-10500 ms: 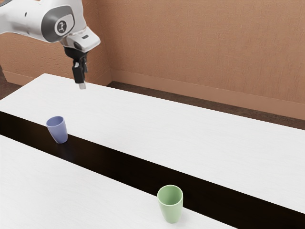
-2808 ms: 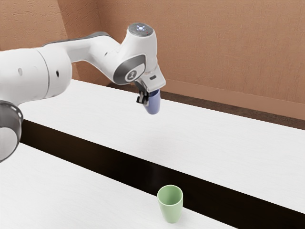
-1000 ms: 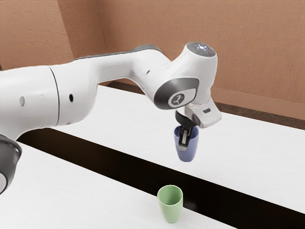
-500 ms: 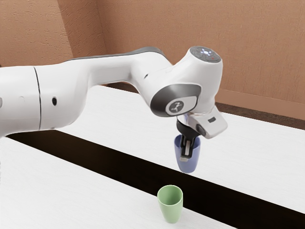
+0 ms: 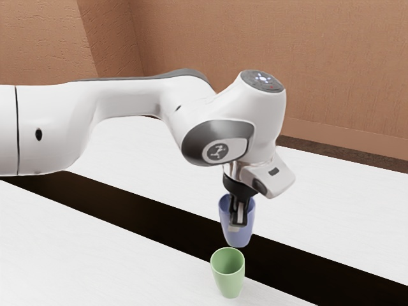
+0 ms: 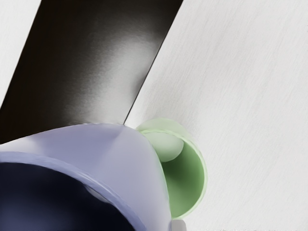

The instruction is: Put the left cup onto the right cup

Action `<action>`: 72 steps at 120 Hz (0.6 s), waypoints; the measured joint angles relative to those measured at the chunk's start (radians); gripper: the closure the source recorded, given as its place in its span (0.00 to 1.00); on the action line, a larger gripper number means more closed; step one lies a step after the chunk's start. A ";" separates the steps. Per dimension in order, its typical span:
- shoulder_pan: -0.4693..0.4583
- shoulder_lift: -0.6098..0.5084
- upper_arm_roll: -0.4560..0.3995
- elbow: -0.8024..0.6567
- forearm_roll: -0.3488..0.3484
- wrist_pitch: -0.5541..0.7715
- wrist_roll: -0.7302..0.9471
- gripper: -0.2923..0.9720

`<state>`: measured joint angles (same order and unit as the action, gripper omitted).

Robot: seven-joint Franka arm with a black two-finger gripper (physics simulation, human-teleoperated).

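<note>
With tool [image 5: 238, 219] clenched on blue cup [image 5: 237, 238], centre squarely above green cup [image 5: 227, 277], level, then lower slowly

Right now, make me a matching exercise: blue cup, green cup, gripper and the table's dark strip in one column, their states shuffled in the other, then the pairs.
1. blue cup
2. green cup
3. gripper
4. dark strip

A. shut on a cup's wall
B. runs between the white parts of the table
C. stands upright on a white part, mouth up
D. held in the air, just above another cup

Pairs: 1-D, 2-C, 3-A, 4-B.
</note>
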<state>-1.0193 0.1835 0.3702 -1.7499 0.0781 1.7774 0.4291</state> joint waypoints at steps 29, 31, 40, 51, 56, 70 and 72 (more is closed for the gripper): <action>-0.007 -0.014 -0.004 -0.019 0.016 -0.024 -0.062 0.85; -0.008 -0.015 -0.004 -0.020 0.016 -0.025 -0.065 0.85; -0.014 -0.018 -0.003 -0.025 0.020 -0.030 -0.081 0.85; -0.026 -0.025 -0.004 -0.034 0.022 -0.034 -0.100 0.85; -0.031 -0.027 -0.004 -0.039 0.024 -0.036 -0.109 0.85; -0.040 -0.033 -0.004 -0.051 0.026 -0.039 -0.132 0.85; -0.042 -0.033 -0.004 -0.053 0.026 -0.039 -0.135 0.85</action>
<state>-1.0609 0.1501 0.3663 -1.8030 0.1042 1.7384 0.2937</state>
